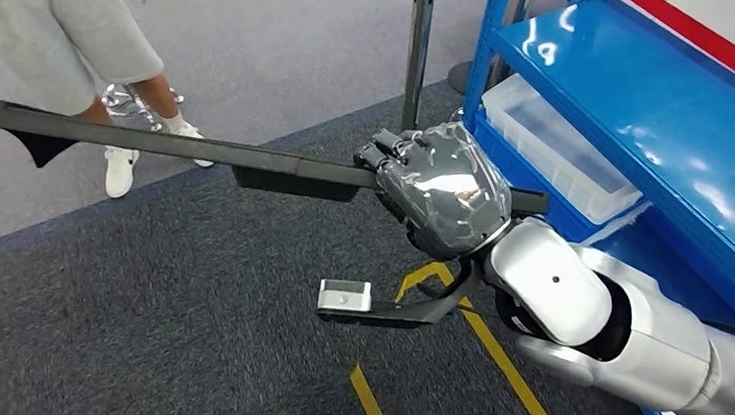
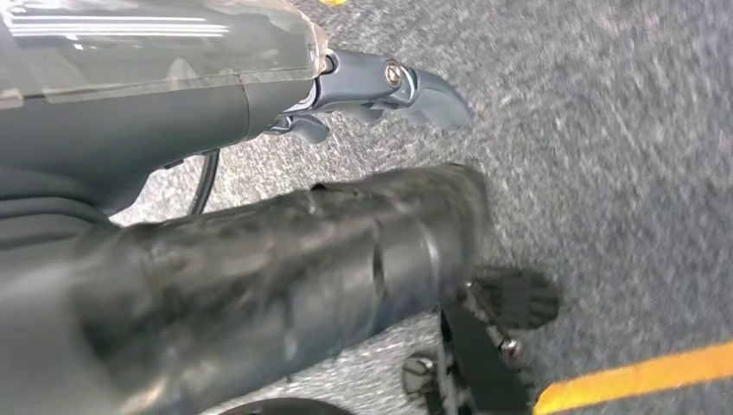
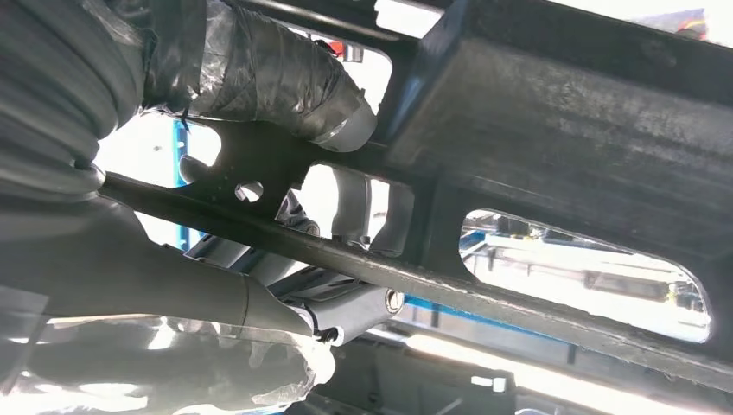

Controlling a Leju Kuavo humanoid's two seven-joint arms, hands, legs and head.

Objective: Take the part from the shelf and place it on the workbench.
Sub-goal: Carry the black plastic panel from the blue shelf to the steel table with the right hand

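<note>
The part (image 1: pixel 188 148) is a long, flat black bar, held clear of the shelf (image 1: pixel 678 130) and out over the carpet. The right hand (image 1: pixel 443 201) is wrapped around it close to one end, so most of its length runs away from the hand toward the far side of the floor, and only a short stub pokes out behind the hand toward the shelf. The right wrist view looks along its underside: a dark, matt, cast-looking frame (image 3: pixel 553 130) with cut-out windows and a small round hole, the thumb (image 3: pixel 277 73) pressed over one rib.

It looks rigid and not fragile, probably moderately heavy. Gripped this near one end, the long overhang will likely lever down and twist in the grasp — a hold nearer the middle would balance better. The ribs and window edges look like good purchase; the surface seems rough rather than slippery.

The left hand (image 2: pixel 380 91) hangs over the carpet with its fingers open; they hold nothing.

No brand, label or readable writing shows on the part or shelf.

Beyond the bar's far end a person (image 1: pixel 79 52) stands; under the right hand yellow floor tape (image 1: pixel 497 357) marks the carpet.
</note>
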